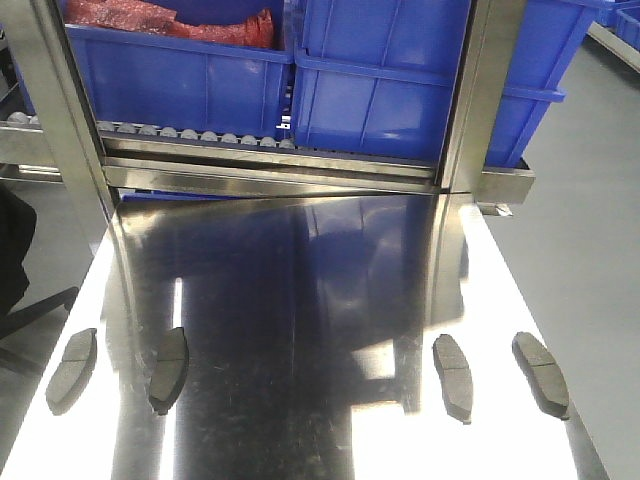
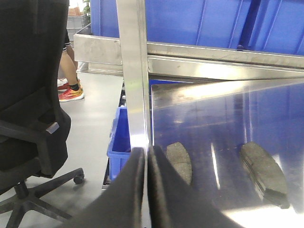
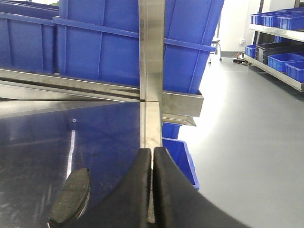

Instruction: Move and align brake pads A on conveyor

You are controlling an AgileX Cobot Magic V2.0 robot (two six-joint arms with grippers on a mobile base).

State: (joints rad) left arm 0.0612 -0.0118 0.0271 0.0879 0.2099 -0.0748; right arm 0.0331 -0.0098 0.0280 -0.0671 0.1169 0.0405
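At the far left of the left wrist view a black office chair stands on the grey floor beside the shiny steel table. All four brake pads lie flat on that table in a loose row near its front edge, each pointing roughly away from the robot. The leftmost pad sits close to the table's left edge, with the second pad just to its right. A wide stretch of bare steel separates them from the third pad and the rightmost pad, which lies close to the right edge. The left gripper hovers over the near left corner with its dark fingers pressed together and nothing between them. The right gripper is likewise closed and empty, with one pad to its left in its own view. At the far end, blue bins rest on a roller rack.
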